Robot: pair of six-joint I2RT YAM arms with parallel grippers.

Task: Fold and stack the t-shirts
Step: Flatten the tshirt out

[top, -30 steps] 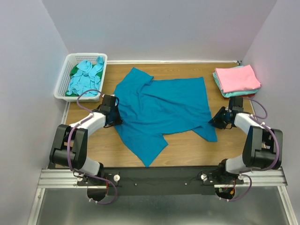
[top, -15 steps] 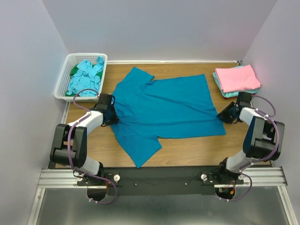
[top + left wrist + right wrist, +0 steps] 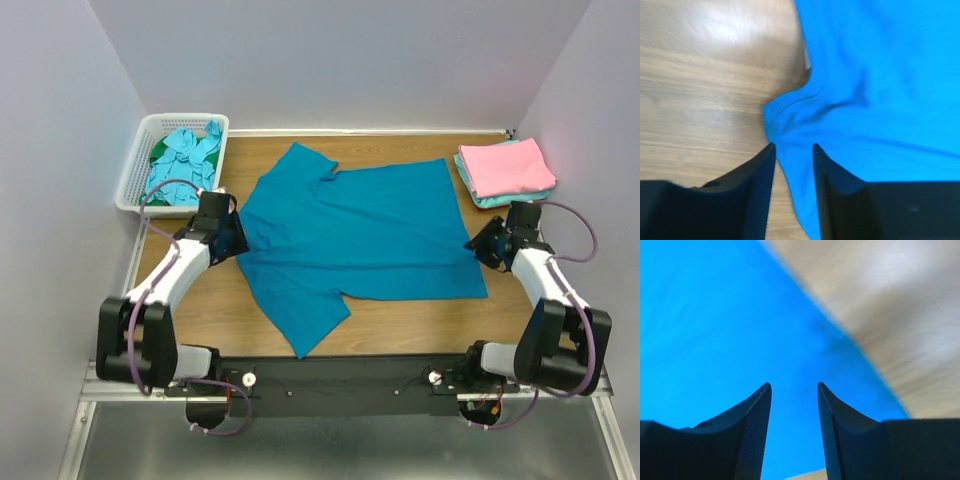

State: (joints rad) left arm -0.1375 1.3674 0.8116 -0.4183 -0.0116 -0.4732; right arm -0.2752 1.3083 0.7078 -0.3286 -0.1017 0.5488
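- Pale lilac walls close round a brown wooden tabletop. A deep teal-blue short-sleeved cloth shirt lies spread across its middle, shoulders toward the left arm and hem toward the right.
- At the shoulder edge sits the left hand, its fingers a little apart with the puckered cloth edge lying below the narrow gap.
- At the hem edge the right hand also shows a slim gap, with blue cloth under it. That view is blurred.
- To my eye this is the flattening step before the first fold. The outward pull from both ends is over and both hands are rising off the cloth; it would go best if the near sleeve — now angled off toward the arms — settles without creases.
- Far right, a folded pink shirt tops the stack. Far left, a white slotted plastic basket holds crumpled pale turquoise shirts.
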